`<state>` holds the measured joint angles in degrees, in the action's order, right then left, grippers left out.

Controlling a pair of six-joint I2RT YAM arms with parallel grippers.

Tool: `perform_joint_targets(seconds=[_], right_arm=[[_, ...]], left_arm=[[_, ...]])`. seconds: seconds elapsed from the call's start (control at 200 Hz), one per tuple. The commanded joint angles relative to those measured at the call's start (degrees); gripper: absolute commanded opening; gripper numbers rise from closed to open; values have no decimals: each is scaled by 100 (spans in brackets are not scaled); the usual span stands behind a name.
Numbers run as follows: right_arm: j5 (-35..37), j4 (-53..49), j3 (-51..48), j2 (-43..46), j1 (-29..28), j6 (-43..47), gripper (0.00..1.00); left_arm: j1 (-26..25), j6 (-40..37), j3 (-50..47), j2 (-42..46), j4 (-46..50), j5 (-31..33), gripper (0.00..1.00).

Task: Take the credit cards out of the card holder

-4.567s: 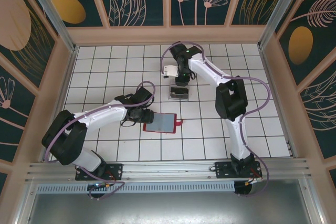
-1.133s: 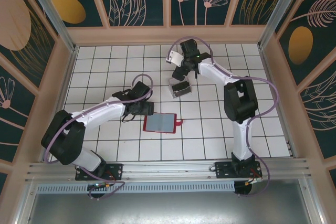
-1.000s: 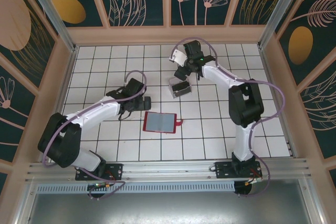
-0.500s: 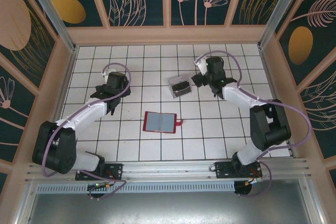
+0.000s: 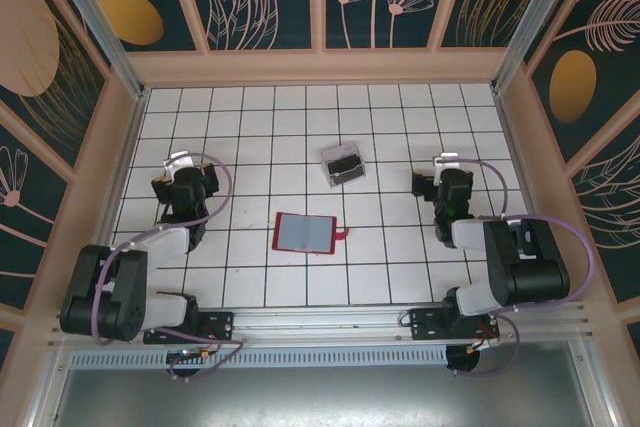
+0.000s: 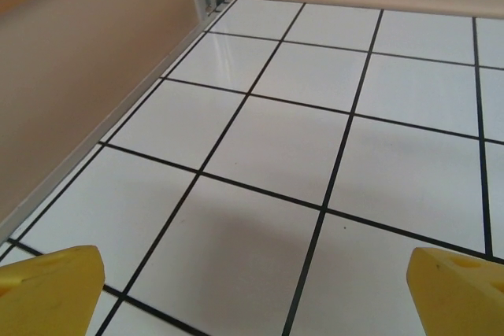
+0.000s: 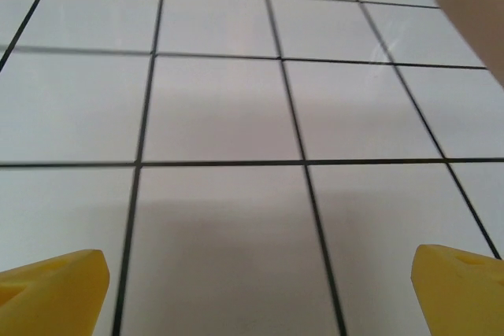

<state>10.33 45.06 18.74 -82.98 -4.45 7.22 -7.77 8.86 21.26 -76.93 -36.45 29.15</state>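
Both arms have drawn back from the middle of the table to their own sides. The left one has left the card holder and the right one has left the clear box, while the box lies turned a little and the holder lies where it lay.

On the left wrist view the yellow fingertips (image 6: 49, 285) sit at the two bottom corners, spread wide with nothing between them but bare white tile. The left gripper (image 6: 252, 304) hangs over tiles near the table's left edge, facing the far left corner. The right wrist view shows the same: fingertips (image 7: 52, 287) far apart, nothing held, and the right gripper (image 7: 252, 297) over bare tiles.

From above, the left gripper (image 5: 183, 182) is folded close in front of its base by the left edge, and the right gripper (image 5: 445, 183) is folded likewise by the right edge.

Between them, well apart from both, the card holder (image 5: 305, 234) lies open and flat near the middle of the table (image 5: 400, 277), grey inside up, its red tab pointing right. Just beyond it toward the far edge stands the clear box (image 5: 327, 157), with the credit cards (image 5: 345, 163) showing as a dark shape inside.
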Motion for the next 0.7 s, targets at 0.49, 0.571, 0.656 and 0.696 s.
perform_joint_targets(seconds=[0.49,0.571,0.656,0.696], right_arm=[[-1218,2596,-515,-510,651,-777,99],[-1200,2596,-513,-517,641,-775,99],[-1182,2604,-523,-517,635,-780,99],[-1207,2581,-513,-515,646,-781,99]], left_arm=[[803,-378,-789,-1041,-3726,-2226,99],[786,-411,-756,-1051,-3665,-2169,99],[751,-429,-733,-1040,-3608,-2088,98],[751,-429,-737,-1043,-3607,-2088,98]])
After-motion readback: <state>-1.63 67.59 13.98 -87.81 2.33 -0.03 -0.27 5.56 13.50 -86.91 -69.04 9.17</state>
